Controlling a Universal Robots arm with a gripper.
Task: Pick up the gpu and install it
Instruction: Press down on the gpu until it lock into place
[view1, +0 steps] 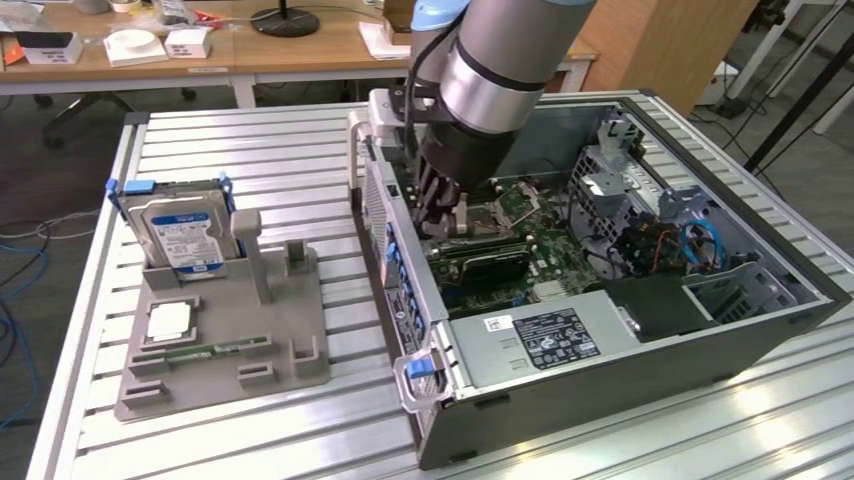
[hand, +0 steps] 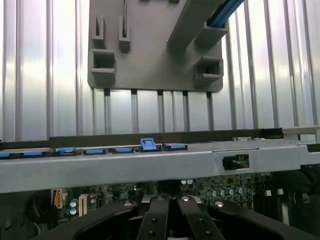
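Gpu (view1: 483, 262) seated on motherboard, tool (view1: 438, 222) (fingers together) just above, case wall (view1: 387, 235) beside, hard drive (view1: 183, 237) well apart.

Silver tubular arm (view1: 494, 60) — pale-blue joint cap, black claw (view1: 438, 205).

Tabletop (view1: 267, 150): ribbed aluminium slats, bright glare near the front edge. Behind it, a wooden desk (view1: 254, 55) carrying white boxes (view1: 134, 45) and a black lamp base (view1: 284, 20). Wooden cabinet (view1: 667, 45) at the exterior view's right. Grey floor (view1: 40, 200) with blue cables (view1: 16, 300).
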